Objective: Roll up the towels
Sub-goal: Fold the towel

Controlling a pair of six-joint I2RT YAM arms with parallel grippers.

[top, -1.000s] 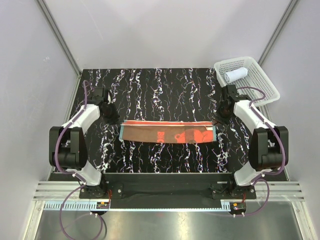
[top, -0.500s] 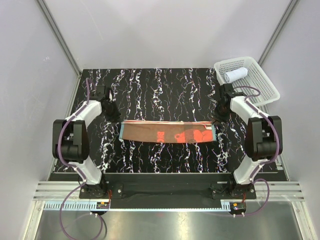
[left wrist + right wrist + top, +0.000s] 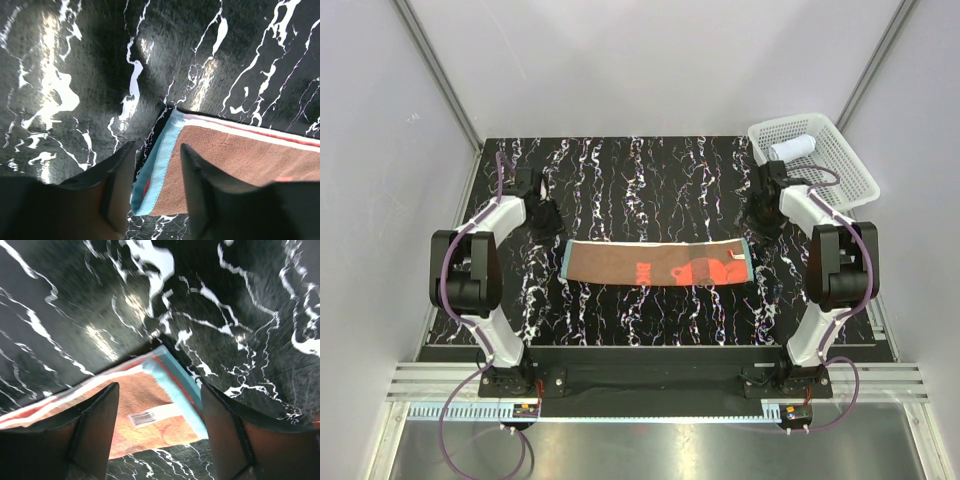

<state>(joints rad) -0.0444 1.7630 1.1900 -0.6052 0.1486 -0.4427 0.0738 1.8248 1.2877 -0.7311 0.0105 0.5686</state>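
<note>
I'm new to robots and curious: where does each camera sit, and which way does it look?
Top external: above and behind, looking down at the table; left arm and right arm show.
Left wrist: on the left arm, looking down past the open left gripper at the orange-red towel, teal end.
Right wrist: the same, past the open right gripper at its labelled end.
Shared: all three show that towel.

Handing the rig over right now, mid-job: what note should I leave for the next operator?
Left gripper: open, holding nothing, at the orange-red towel's teal-edged end.
Right gripper: open, empty, at its labelled end.
Orange-red towel: a flat strip mid-table, not rolled.
White towel: rolled, lying in the basket.
Left to do: roll the strip.
</note>
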